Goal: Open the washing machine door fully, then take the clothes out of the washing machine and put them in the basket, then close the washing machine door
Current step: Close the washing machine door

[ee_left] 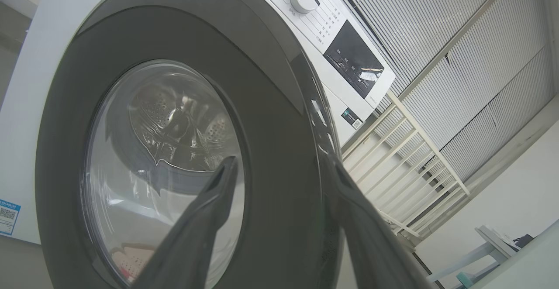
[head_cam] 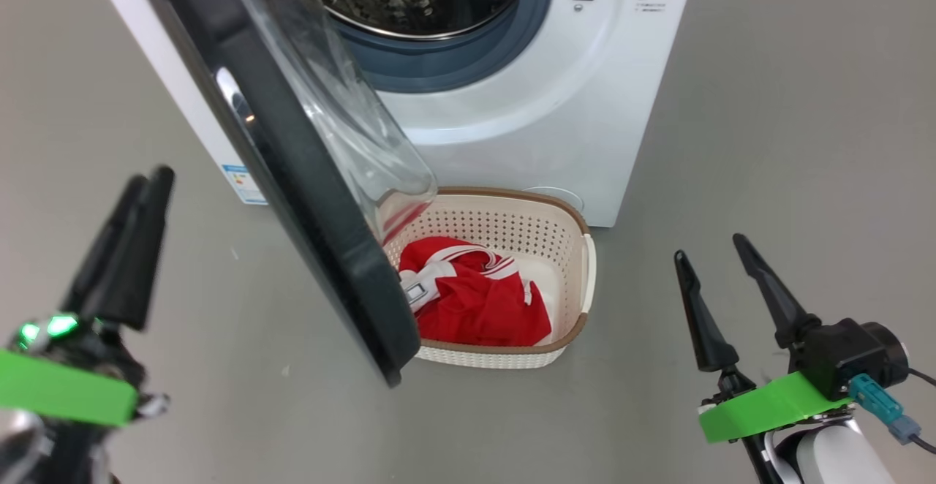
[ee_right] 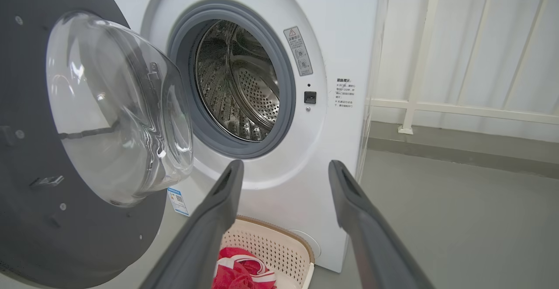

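The left pincer [head_cam: 150,175] is spread open, empty, near the outer face of the swung-out door [head_cam: 292,177]. The clothes [head_cam: 475,301] are laid in the basket [head_cam: 581,250] on the floor [head_cam: 768,104] before the washing machine [head_cam: 512,126]. The right pincer [head_cam: 709,246] is open, empty. Door closing is judged next: a push is needed.

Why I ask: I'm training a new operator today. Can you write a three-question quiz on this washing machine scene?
1. True or false: the clothes lie inside the basket.
2. Pick one. The washing machine door is: A) shut against the gasket; B) swung open; C) lying flat on the floor.
3. Fill in the gap: the left gripper and the right gripper both stand ___, holding nothing.

Key: 1 true; 2 B; 3 open.
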